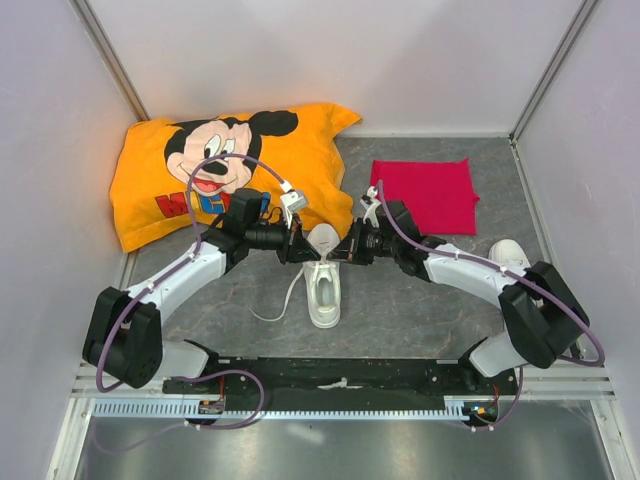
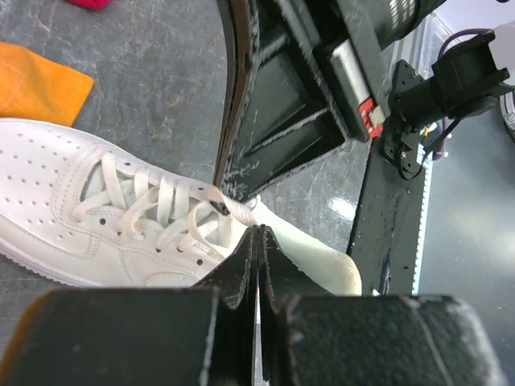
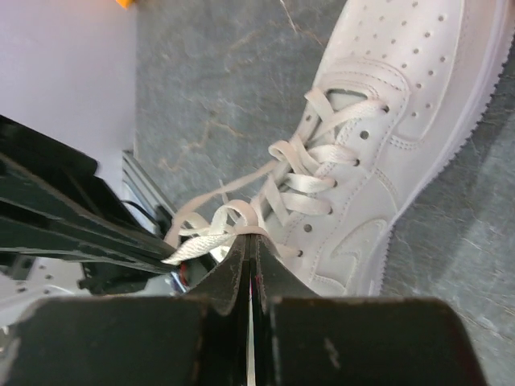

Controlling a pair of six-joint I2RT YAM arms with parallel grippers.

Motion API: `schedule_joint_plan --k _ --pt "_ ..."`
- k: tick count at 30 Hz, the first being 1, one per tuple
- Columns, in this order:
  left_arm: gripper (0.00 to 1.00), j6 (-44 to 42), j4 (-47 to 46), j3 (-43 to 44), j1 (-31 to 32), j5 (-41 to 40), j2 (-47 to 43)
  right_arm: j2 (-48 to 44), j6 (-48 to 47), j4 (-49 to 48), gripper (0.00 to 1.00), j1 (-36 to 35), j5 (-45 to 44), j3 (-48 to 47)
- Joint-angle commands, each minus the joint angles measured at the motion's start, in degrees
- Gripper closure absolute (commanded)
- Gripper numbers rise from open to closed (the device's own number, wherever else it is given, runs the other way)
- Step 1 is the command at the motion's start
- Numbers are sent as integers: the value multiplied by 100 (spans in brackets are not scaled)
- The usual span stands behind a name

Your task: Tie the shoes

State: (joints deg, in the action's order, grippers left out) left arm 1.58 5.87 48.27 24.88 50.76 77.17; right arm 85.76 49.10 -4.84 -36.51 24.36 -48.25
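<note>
An orange pillow [image 1: 310,150] printed with Mickey Mouse lies at the far left of the grey, marbled worktop [image 1: 410,305], up against the white wall [image 1: 50,150] — and just to its right a red cloth [image 1: 425,195] is spread flat, not touching it.

Left gripper [image 2: 257,240]: mine, jaws pressed together, pinching the lace [image 2: 231,203].
Shoe [image 2: 80,213]: white, left of my gripper.
Right gripper [image 2: 233,173]: black, just above mine.
Pillow [image 2: 40,84]: orange corner, upper left.
</note>
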Motion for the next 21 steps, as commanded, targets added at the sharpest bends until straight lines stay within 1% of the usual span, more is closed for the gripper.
schedule_joint_plan --k 1,5,8,14,21 --pt "99 255 -174 -151 16 136 -219 -235 829 -1343 100 4 -143 350" --pt "98 342 -191 -326 25 83 -228 -86 1030 -1860 100 4 95 430" --pt "99 334 -183 -423 25 -13 -228 81 1084 -2020 100 12 288 430" --pt "98 202 -104 -547 16 -198 -228 222 952 -2091 100 4 613 492" --pt "98 -70 186 -503 16 -190 -123 292 952 -2258 100 13 684 606"
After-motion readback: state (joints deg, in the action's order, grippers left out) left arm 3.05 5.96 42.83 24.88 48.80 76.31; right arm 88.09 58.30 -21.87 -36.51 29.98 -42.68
